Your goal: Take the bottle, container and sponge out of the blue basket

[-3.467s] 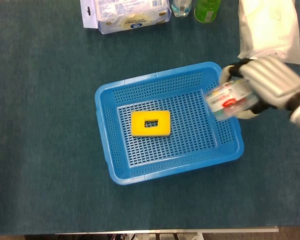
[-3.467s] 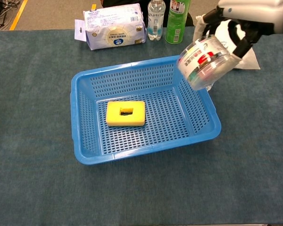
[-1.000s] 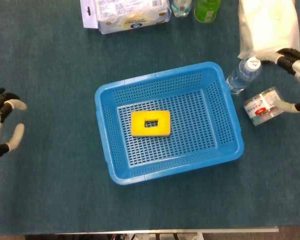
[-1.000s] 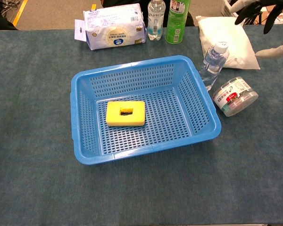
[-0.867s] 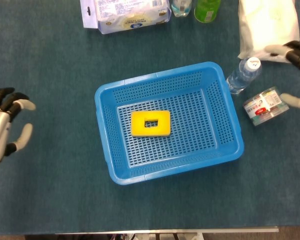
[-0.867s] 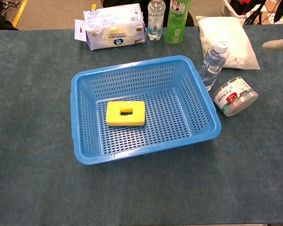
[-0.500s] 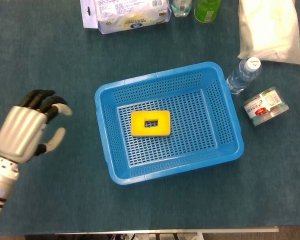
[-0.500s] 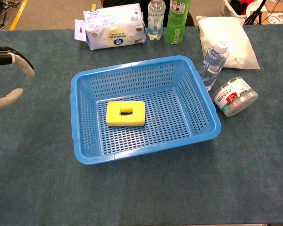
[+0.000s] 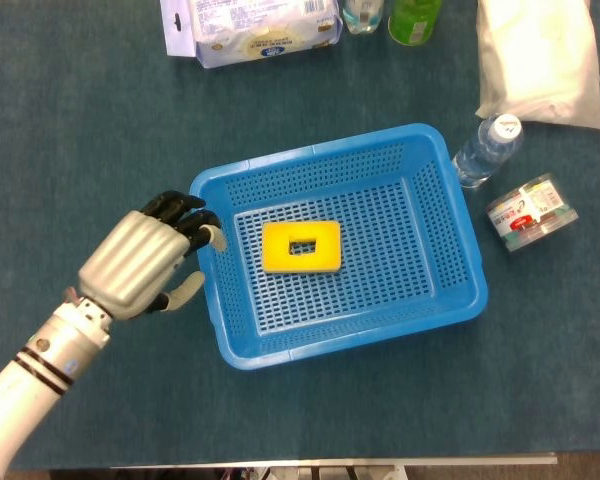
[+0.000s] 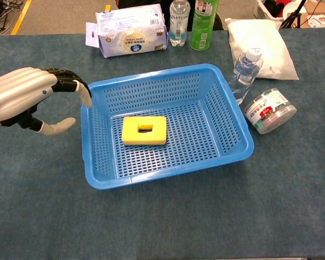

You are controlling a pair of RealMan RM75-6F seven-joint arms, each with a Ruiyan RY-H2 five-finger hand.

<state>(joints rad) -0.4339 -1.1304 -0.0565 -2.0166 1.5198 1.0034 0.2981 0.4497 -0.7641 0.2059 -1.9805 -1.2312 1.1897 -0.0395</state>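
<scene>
Dark teal cloth covers the table (image 9: 100,120), and we see the blue basket (image 9: 455,300) sitting at its middle. Inside the basket, a little toward nine o'clock of its floor, lies the yellow sponge (image 9: 301,247), flat, with a small rectangular hole at its centre. Outside the basket, at about two o'clock from it, the bottle (image 9: 486,150) stands upright just beside the basket's corner, and the container (image 9: 530,212), a clear round tub with a printed label, lies on its side near the basket's three o'clock wall, just below the bottle. Our left robot hand (image 9: 145,262) hovers at nine o'clock of the basket, released and holding nothing, fingers spread with the pale fingertips (image 10: 70,85) over the basket's rim; whether they touch it we cannot tell. We do not see the right robot hand in either view. Along the twelve o'clock edge of the table rest a pack of wipes (image 9: 250,28), a second clear bottle (image 10: 179,23) and a green can (image 10: 204,24), with a white bag (image 9: 537,58) at one o'clock.
</scene>
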